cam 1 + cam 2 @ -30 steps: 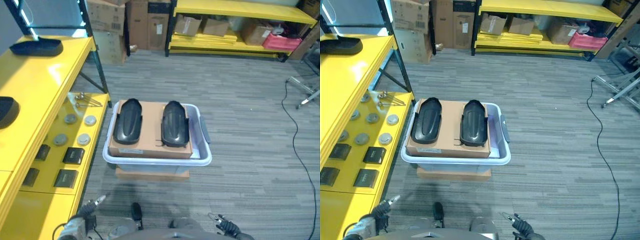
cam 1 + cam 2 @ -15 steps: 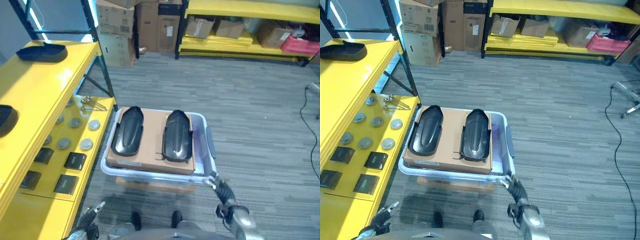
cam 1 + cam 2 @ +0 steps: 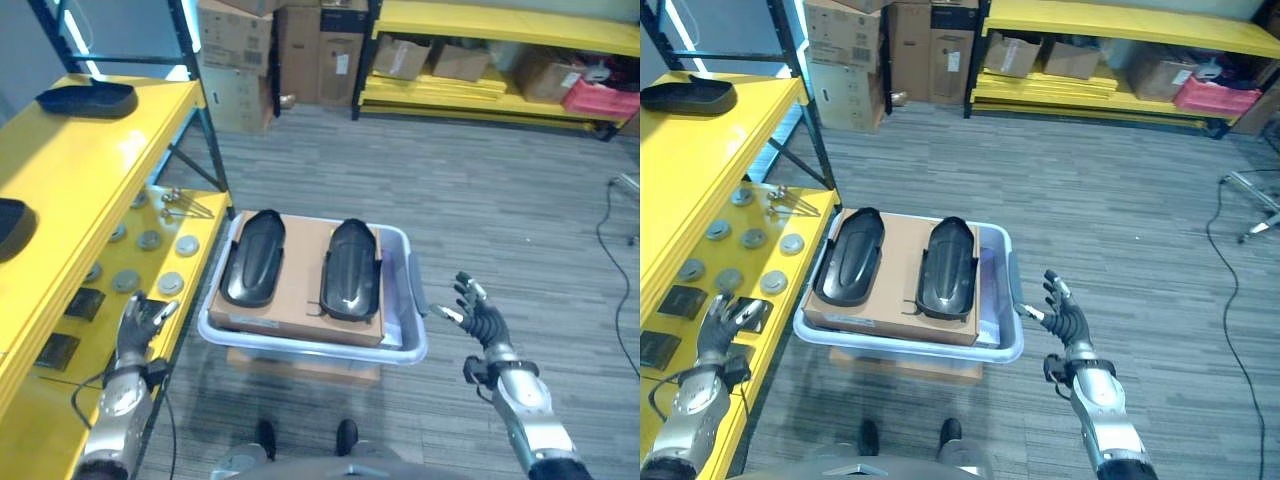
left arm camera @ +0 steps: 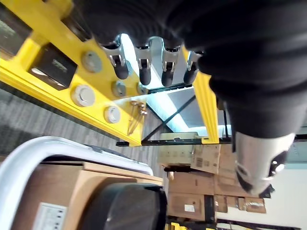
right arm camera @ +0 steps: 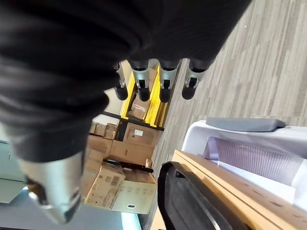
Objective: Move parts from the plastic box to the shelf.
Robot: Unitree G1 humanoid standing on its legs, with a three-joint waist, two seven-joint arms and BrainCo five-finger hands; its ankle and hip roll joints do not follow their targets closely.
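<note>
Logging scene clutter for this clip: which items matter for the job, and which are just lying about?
Job: two black parts, plastic box, yellow shelf, left hand, right hand.
Lying about: cardboard boxes, round discs, red bin.

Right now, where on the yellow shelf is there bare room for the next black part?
The shelf top is bare between the far black part and the near one. The lower level is crowded with round discs and dark blocks.

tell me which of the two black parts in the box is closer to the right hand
The black part on the robot's right side of the cardboard; the other part lies further from the open right hand.
</note>
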